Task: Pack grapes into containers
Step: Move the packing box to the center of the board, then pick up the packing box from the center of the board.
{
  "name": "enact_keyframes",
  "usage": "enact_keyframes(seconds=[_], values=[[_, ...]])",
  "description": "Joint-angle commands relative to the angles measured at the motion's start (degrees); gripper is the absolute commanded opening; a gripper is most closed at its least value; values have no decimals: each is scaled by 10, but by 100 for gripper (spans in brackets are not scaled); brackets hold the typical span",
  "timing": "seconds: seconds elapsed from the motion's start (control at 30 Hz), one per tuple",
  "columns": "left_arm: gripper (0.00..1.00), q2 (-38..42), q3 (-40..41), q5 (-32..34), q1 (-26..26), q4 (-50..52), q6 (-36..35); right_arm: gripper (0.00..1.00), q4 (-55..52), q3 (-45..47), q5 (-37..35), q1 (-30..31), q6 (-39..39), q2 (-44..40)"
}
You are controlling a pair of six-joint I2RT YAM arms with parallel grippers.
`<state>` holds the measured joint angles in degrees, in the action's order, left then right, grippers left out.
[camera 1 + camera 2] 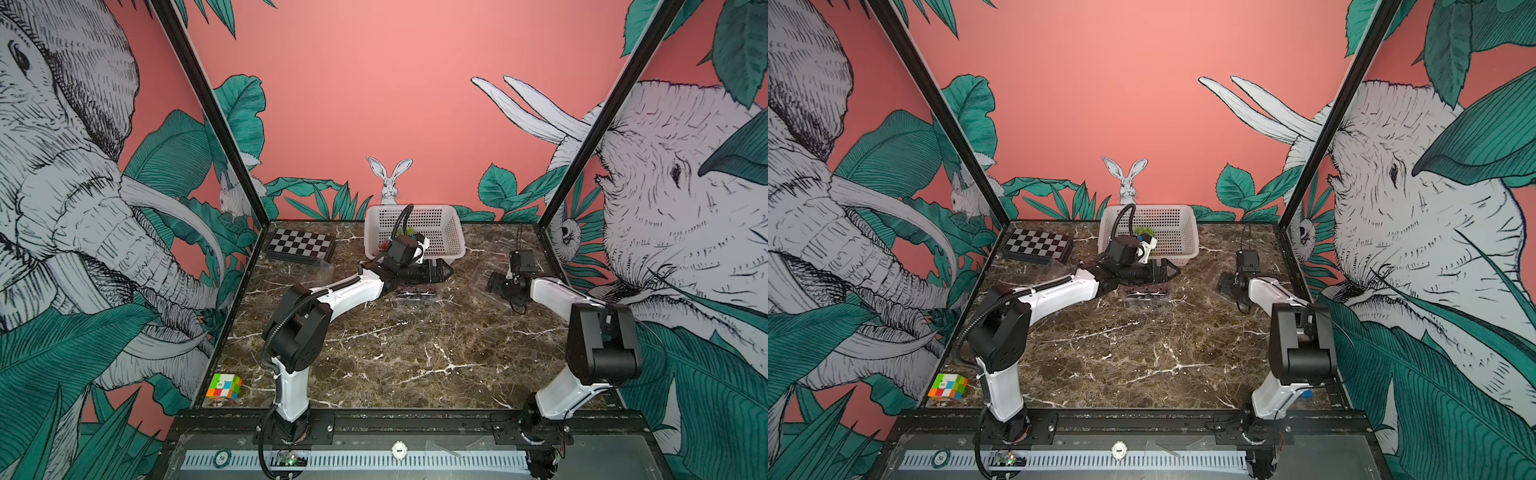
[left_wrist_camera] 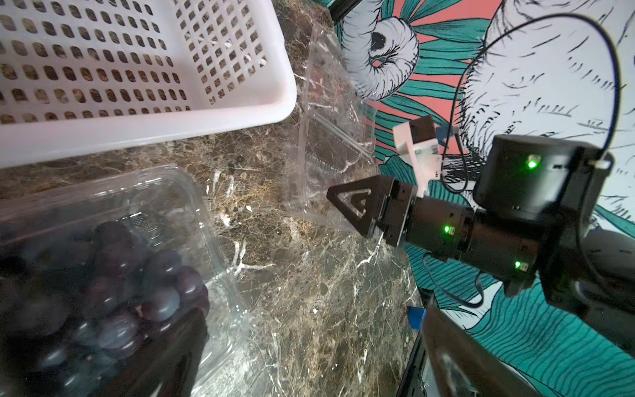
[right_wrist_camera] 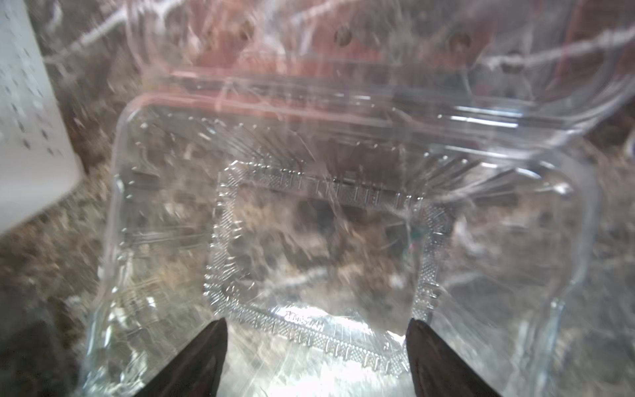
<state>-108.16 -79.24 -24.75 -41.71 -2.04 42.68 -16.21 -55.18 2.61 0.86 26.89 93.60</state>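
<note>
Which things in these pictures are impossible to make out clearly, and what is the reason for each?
White basket contents: in both top views the left arm hides most.
Dark grapes: left wrist view, blurred and cut by the edge; count unclear.
Clear container under the right tool: right wrist view, blurred details.

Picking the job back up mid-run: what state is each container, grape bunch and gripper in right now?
centre container: holds the dark grapes.
right container: empty, lid open.
left container: looks empty.
white basket: upright, green grapes inside.
left gripper: open, above the centre container.
right gripper: open, above the right container.
</note>
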Motion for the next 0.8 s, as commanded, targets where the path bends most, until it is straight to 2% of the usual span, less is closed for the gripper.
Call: enact_keyframes(seconds=[0.0, 0.23, 0.43, 0.6, 0.77], values=[[99, -7, -17, -10, -3, -13, 7, 81, -11, 17, -25, -5, -34, -52], [99, -16, -21, -17, -7, -19, 17, 86, -33, 27, -17, -23, -28, -147], [99, -13, -13, -16, -8, -20, 16, 92, -41, 21, -15, -96, 1, -180], [99, -11, -2, -17, -8, -29, 20, 91, -18, 20, 112, -174, 45, -121], [99, -8, 8, -18, -8, -33, 18, 83, 45, 55, 194, -183, 86, -85]])
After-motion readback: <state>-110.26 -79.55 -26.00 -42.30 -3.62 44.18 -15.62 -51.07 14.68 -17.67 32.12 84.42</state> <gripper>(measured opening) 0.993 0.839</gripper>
